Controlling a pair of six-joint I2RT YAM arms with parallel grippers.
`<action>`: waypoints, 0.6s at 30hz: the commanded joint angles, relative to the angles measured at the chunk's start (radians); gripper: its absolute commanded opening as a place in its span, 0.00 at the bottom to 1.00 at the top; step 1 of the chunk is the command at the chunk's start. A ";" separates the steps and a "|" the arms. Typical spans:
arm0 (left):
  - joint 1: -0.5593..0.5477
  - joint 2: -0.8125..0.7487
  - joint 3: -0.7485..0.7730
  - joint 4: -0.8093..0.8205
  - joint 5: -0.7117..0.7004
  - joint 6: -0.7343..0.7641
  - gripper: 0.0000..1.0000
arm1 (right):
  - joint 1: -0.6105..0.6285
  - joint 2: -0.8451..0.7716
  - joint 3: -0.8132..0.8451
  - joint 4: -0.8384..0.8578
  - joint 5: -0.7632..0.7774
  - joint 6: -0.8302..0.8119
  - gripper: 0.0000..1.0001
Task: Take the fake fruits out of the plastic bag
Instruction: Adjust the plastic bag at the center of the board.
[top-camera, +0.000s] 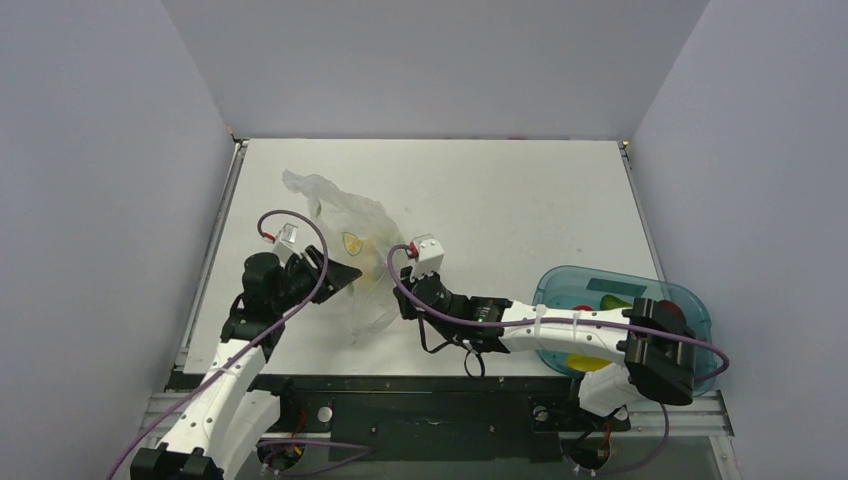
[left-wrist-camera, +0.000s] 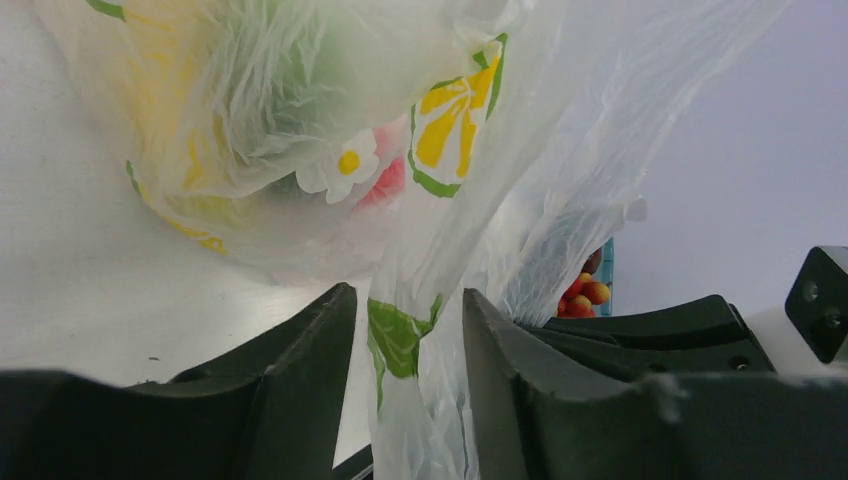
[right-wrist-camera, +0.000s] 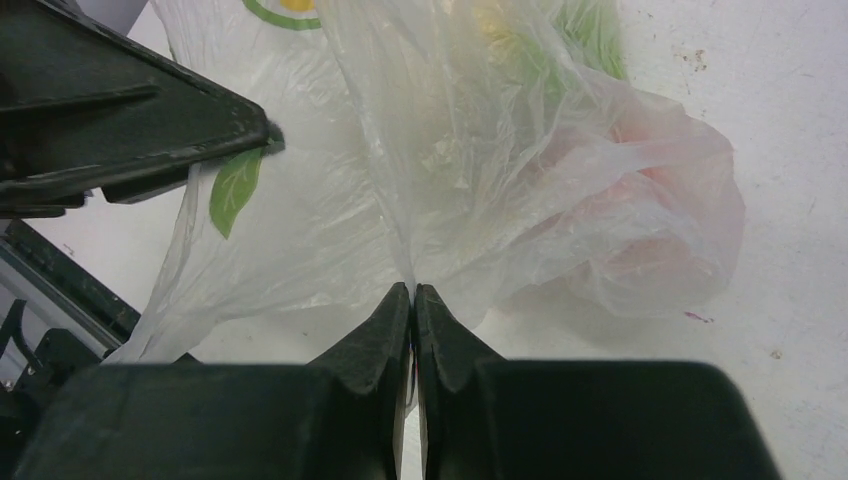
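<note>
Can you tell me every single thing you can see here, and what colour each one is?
table: one, white, under everything.
bag: one, clear with yellow and green prints, left of the table's middle.
fruits in bag: number unclear, red and yellow-green shapes behind the film.
tray: one, teal, near right corner.
fruits in tray: several, red, green, yellow; partly hidden.
walls: three, pale grey, around the table.
arms: two, white and black, near edge.
cables: purple, looped along both arms.
left fingers: black, apart, bag fold between them.
right fingers: black, shut on the bag's film.
</note>
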 joint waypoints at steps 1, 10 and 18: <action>-0.011 0.044 -0.020 0.160 0.087 0.040 0.31 | 0.003 -0.040 0.006 0.051 -0.006 0.033 0.03; -0.001 -0.094 -0.084 0.021 0.075 0.109 0.00 | -0.024 -0.122 -0.051 -0.150 0.108 0.078 0.10; -0.004 -0.196 -0.144 -0.006 0.078 0.061 0.00 | -0.001 -0.243 0.059 -0.274 0.019 -0.078 0.52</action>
